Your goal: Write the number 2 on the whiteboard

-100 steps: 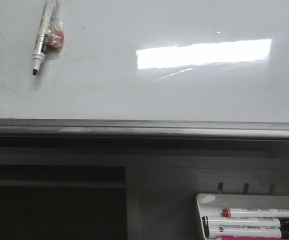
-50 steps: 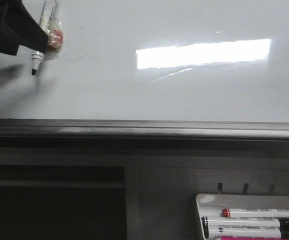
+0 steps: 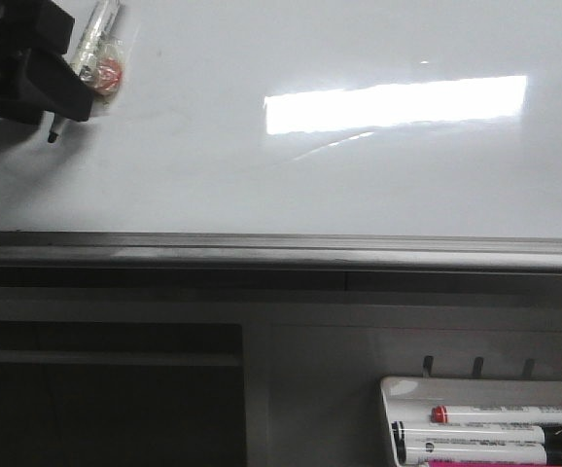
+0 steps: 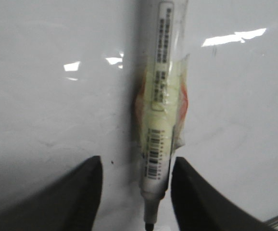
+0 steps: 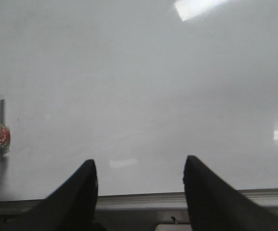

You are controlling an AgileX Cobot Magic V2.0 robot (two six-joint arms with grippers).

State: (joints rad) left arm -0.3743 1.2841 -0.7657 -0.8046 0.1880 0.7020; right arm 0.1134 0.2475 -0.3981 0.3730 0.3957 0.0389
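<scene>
The whiteboard (image 3: 359, 175) lies flat, glossy and white, with no number 2 on it in any view. A white marker (image 3: 98, 39) with clear tape and a red patch lies at its far left, black tip (image 3: 52, 136) uncapped. My left gripper (image 3: 62, 97) is over the marker's tip end. In the left wrist view the left gripper (image 4: 137, 166) is open, with the marker (image 4: 159, 120) between the jaws, nearer one finger. My right gripper (image 5: 140, 163) is open and empty above the board's near edge strip (image 5: 139, 198); it does not show in the front view.
A grey metal strip (image 3: 281, 248) runs along the board's near edge. Below it at the right, a small white pen tray (image 3: 398, 399) holds several markers (image 3: 509, 415). A dark shelf opening (image 3: 106, 399) lies at the lower left.
My left gripper has come in from the left and now covers the marker's lower part. The marker has tilted a little, its tip shifted left.
</scene>
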